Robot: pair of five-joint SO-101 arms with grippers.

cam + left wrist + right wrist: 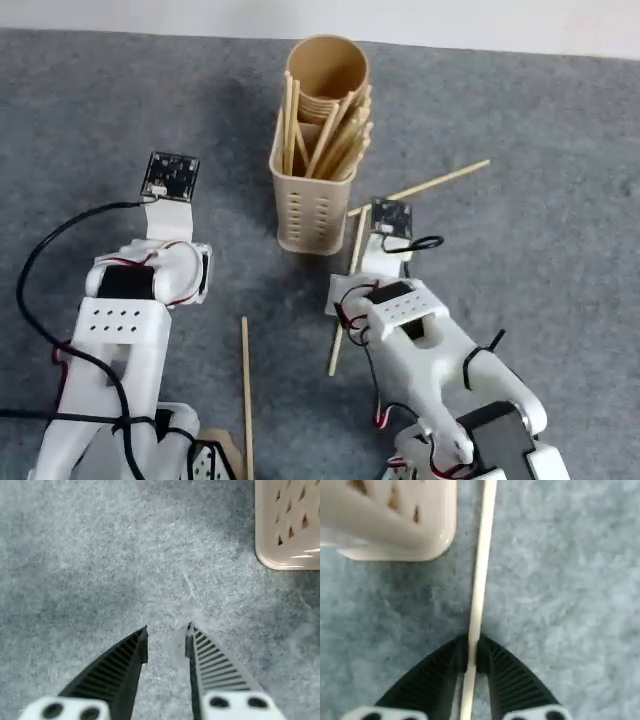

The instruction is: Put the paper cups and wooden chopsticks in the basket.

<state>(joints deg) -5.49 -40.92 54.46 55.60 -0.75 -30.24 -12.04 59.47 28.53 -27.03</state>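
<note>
Plainly, the right gripper [472, 652] was seen clamped on a wooden chopstick [481, 575]. It was pinched between the closed jaws and was laid along the grey carpet [540, 250], just beside a lower corner of the basket [395, 525]. The left gripper [166, 630] was held over bare carpet with its fingers apart and nothing between them, the basket's perforated wall being near. From the high view the basket was found upright, with stacked paper cups [328, 70] and a bundle of chopsticks [335, 145] already lodged inside. One loose chopstick [246, 395] was seen flat between the arms, and a second loose chopstick [430, 185] was angled away from the basket's foot.
</note>
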